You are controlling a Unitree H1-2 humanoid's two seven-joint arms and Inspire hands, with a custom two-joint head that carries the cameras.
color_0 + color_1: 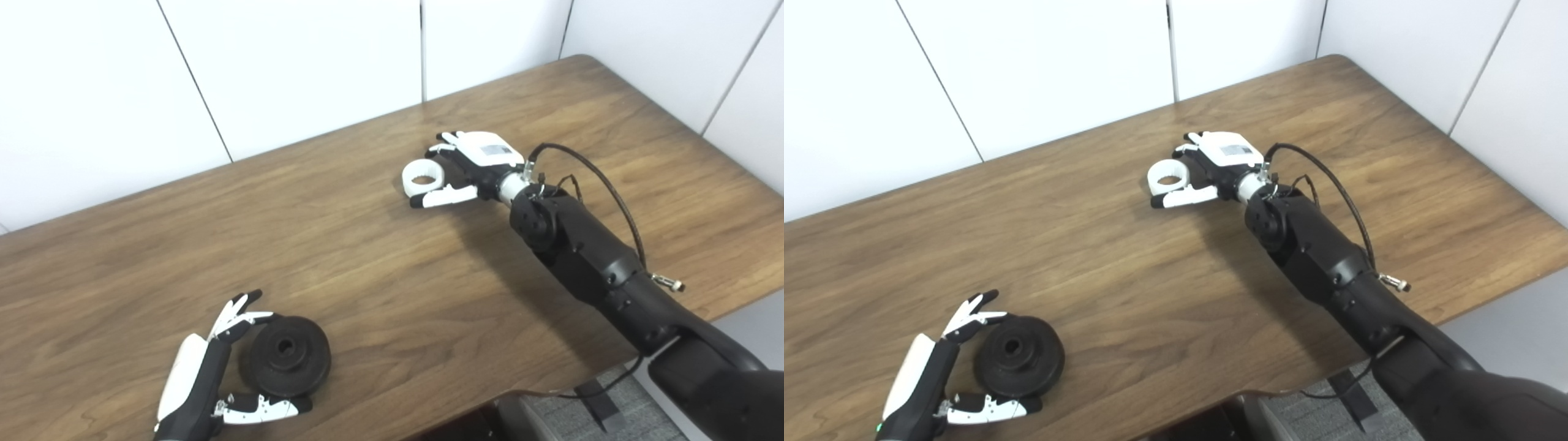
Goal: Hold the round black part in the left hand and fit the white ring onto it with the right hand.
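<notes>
- A wooden surface [367, 269] carries both parts, well apart; nothing is fitted yet.
- The round black part [288, 362] lies near the surface's front edge, the left robot hand [211, 367] cupped around it, apparently unlifted.
- Far behind the black part, the right robot hand [468, 168] brackets the white ring [422, 177]; whether it grips, I cannot tell.

Matt round black part [288, 362] and smooth white ring [422, 177] (plastic-looking) lie on grained wooden table [380, 275]

R hand [1213, 165] around white ring [1169, 174]; L hand [944, 373] cupping black part [1019, 362].
</notes>
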